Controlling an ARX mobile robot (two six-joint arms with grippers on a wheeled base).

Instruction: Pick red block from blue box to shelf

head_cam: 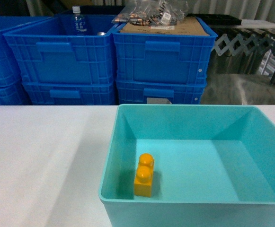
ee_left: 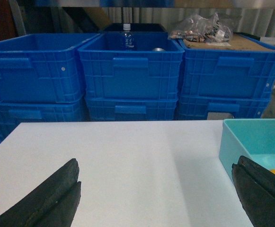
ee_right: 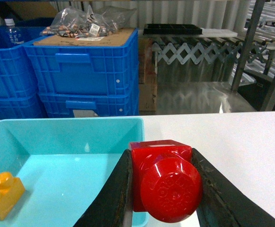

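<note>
- My right hand (ee_right: 163,189) is clamped on the red block (ee_right: 162,177), one finger on each flat side, so the stud faces the wrist camera and the brick cannot twist out.
- The block sits above the near right rim of the blue box (ee_right: 66,142), partly over the counter (ee_right: 232,142); I judge it is already lifted out, since the head view shows no red inside.
- In the head view the box (head_cam: 110,156) holds only the yellow brick (head_cam: 144,175), standing near its left wall, well apart from my grip, so it should not interfere.
- My left hand (ee_left: 156,198) is released, fingers spread wide over bare counter left of the box; it is idle there, out of the right arm's way.
- Behind the counter stand stacked blue crates (head_cam: 161,56): one carries cardboard and a bag of bits, another a bottle (head_cam: 78,21).
- I cannot make out the shelf for certain; steel posts show at the far right of the right wrist view, but too little to say.
- What's left, as I judge it, is the carry and the placing: keep the squeeze firm, because the glossy plastic could slip.
</note>
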